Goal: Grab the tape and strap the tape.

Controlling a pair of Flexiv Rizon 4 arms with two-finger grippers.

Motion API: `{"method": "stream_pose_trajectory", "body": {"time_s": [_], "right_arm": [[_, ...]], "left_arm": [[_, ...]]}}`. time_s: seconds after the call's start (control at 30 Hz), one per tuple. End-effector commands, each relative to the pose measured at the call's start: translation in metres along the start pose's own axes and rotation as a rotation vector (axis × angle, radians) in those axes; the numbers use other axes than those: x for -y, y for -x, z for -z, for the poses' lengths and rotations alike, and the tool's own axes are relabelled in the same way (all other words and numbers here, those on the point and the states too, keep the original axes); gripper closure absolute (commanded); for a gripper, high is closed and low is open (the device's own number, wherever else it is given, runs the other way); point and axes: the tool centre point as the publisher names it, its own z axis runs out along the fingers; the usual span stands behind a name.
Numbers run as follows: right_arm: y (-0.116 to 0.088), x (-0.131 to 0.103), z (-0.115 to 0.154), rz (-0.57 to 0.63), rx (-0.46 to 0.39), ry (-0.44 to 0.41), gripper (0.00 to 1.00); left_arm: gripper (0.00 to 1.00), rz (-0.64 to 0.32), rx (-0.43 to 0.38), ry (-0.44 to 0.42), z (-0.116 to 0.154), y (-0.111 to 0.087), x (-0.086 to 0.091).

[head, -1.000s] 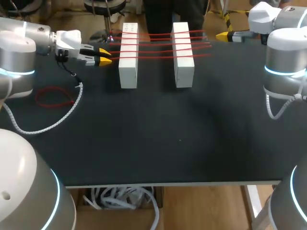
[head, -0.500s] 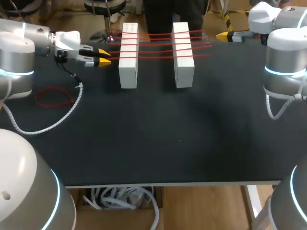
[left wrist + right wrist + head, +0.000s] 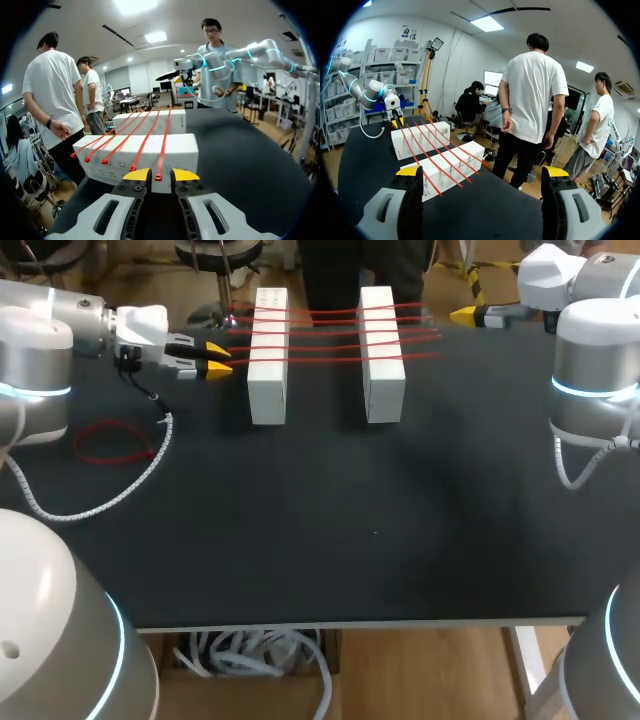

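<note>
Over the last second our left gripper had held still; nothing else on the table had shifted. The five red tapes still lay stretched across the left box and the right box. A spare tape lay looped on the table's left side, well apart from them.

In the left wrist view the nearest tape ended right between the yellow tips, which stood slightly apart and were not clamped on it. We judged that the grab had not yet happened: the gripper was holding still, lined up on that end, and the fingers would need to close before any pull.

Our right gripper hung beyond the right box at the far right, its fingers spread wide and holding nothing.
</note>
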Motion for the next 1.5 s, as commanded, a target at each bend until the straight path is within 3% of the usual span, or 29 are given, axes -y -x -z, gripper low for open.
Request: {"method": "stream_pose_trajectory", "body": {"time_s": [0.03,0.1,0.4,0.63,0.87,1.03,1.23,1.43,1.5], "right_arm": [[0.000,0.000,0.001,0.000,-0.002,0.002,0.00],[0.000,0.000,0.001,0.000,-0.002,0.002,0.00],[0.000,0.000,0.001,0.000,-0.002,0.002,0.00],[0.000,0.000,0.001,0.000,-0.002,0.002,0.00],[0.000,0.000,0.001,0.000,-0.002,0.002,0.00],[0.000,0.000,0.001,0.000,-0.002,0.002,0.00],[0.000,0.000,0.001,0.000,-0.002,0.002,0.00],[0.000,0.000,0.001,0.000,-0.002,0.002,0.00],[0.000,0.000,0.001,0.000,-0.002,0.002,0.00]], "left_arm": [[0.89,0.001,-0.006,-0.005,-0.002,0.003,-0.003],[1.00,0.002,-0.008,-0.007,-0.002,0.003,-0.003],[1.00,-0.007,-0.017,-0.027,0.000,0.001,0.000],[1.00,-0.036,-0.004,-0.128,0.002,-0.003,0.019],[1.00,-0.067,-0.063,-0.226,-0.001,-0.009,0.049],[1.00,-0.024,-0.125,-0.296,-0.003,-0.010,0.067],[1.00,0.015,-0.098,-0.393,-0.002,-0.014,0.080],[1.00,0.008,-0.060,-0.430,-0.002,-0.017,0.089],[1.00,0.049,-0.093,-0.407,-0.001,-0.017,0.090]]}}
